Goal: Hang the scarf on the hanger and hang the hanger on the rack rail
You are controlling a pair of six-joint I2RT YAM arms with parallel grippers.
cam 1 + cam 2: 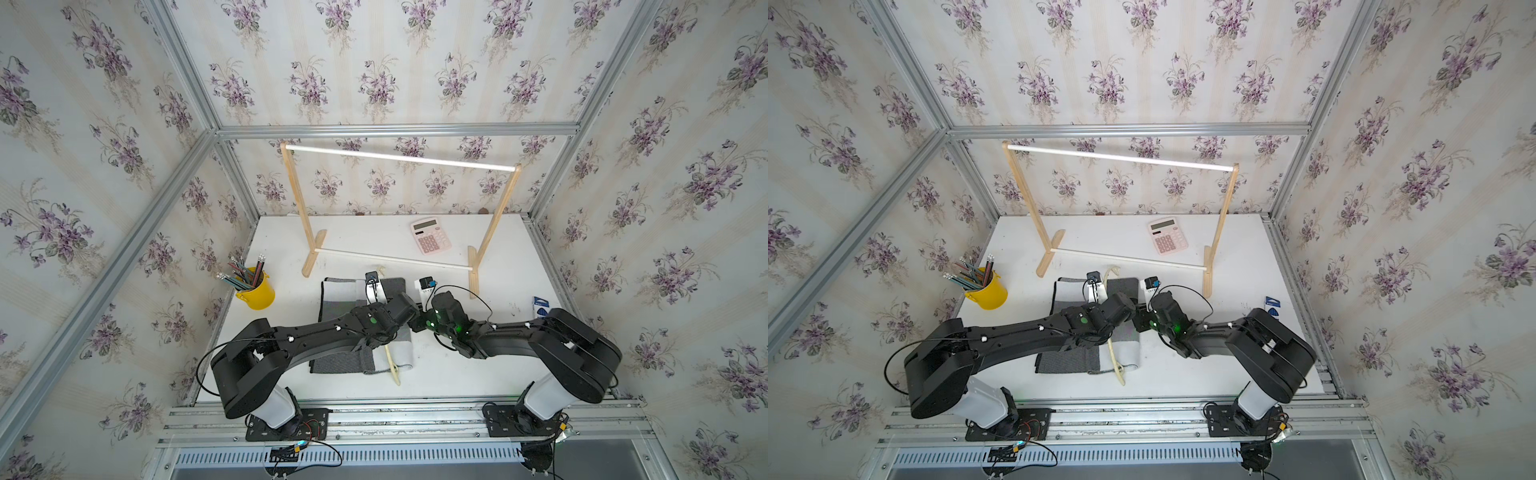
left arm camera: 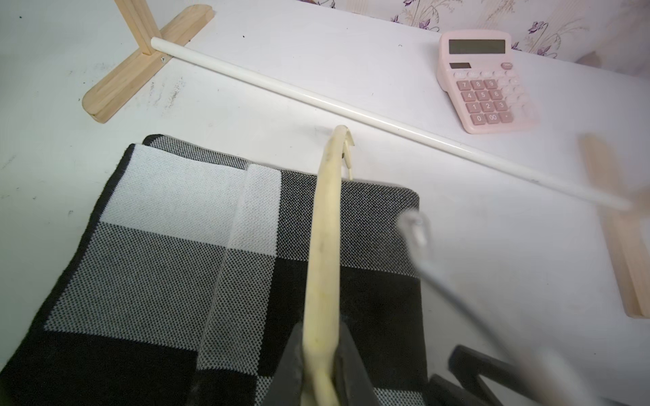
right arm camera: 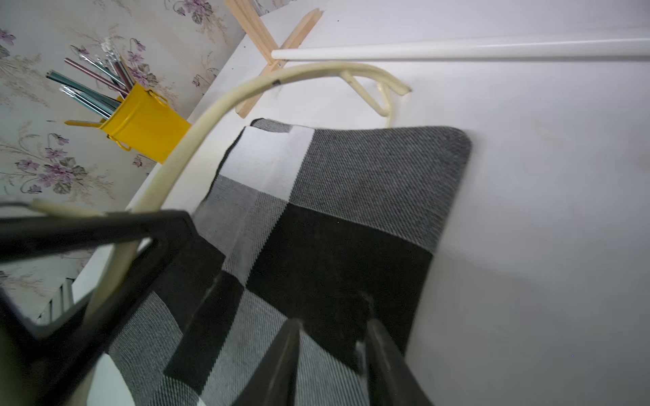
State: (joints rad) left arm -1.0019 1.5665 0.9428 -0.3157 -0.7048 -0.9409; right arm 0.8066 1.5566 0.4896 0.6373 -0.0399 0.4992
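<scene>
**Hanger pinched, scarf still flat**

Both wrist views show the left gripper pinching the hanger; in both top views that grip is hidden. The right gripper stands spread above the scarf, which lies flat just robot-side of the rack. One scarf, one hanger, one rack.

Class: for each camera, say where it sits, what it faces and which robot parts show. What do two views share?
Both top views: overhead, looking down at the table; left arm and right arm show.
Left wrist: faces the calculator; left fingers clamp the hanger.
Right wrist: faces the pencil cup; right fingers show, open, and left fingers on the hanger.
Both wrist views share the scarf.
</scene>
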